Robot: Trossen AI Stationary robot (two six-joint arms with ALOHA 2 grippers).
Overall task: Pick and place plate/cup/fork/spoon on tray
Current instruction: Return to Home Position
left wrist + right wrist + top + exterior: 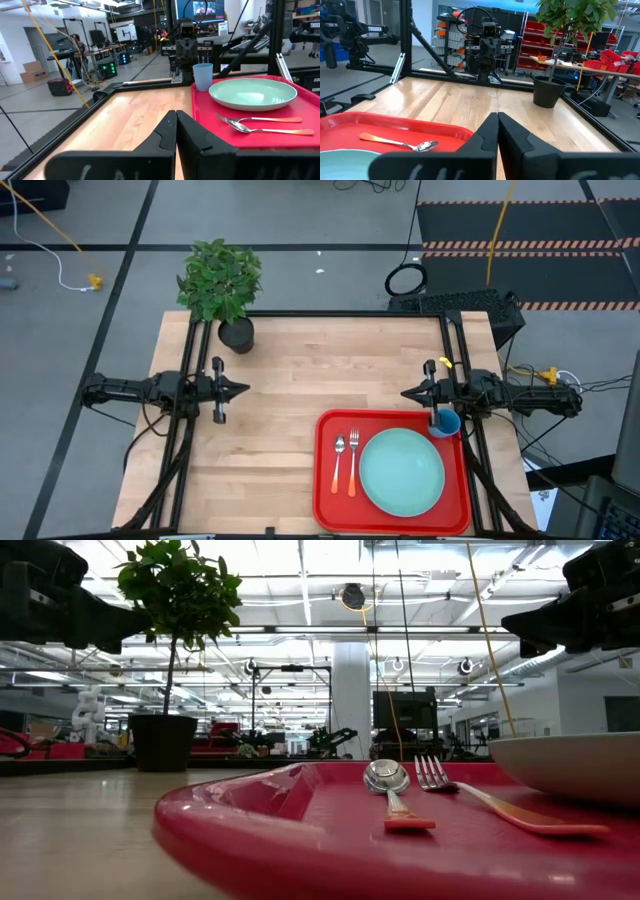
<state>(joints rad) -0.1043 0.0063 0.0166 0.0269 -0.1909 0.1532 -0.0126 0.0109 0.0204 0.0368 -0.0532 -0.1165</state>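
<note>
**Everything on the tray, both arms parked**

The red tray sits at the near right of the tabletop, and all four pieces are on it. The mint plate takes up the middle and right of the tray. The spoon and the fork lie side by side just to the plate's left, orange handles pointing toward the near edge, close together but not touching that I can see. The blue cup stands upright in the tray's far right corner, right beside the plate's rim.

To my eye this layout reads as a finished place setting: cutlery parallel, the cup tucked in a corner where it will not be knocked.

The left gripper hovers over bare wood on the left, well away from the tray, fingers pressed together and holding nothing. The right gripper hangs just beyond the tray's far edge, near the cup, its fingers likewise together and empty. Both point inward at each other, which looks like a resting pose.

A potted plant stands at the far left corner, out of the way.
</note>
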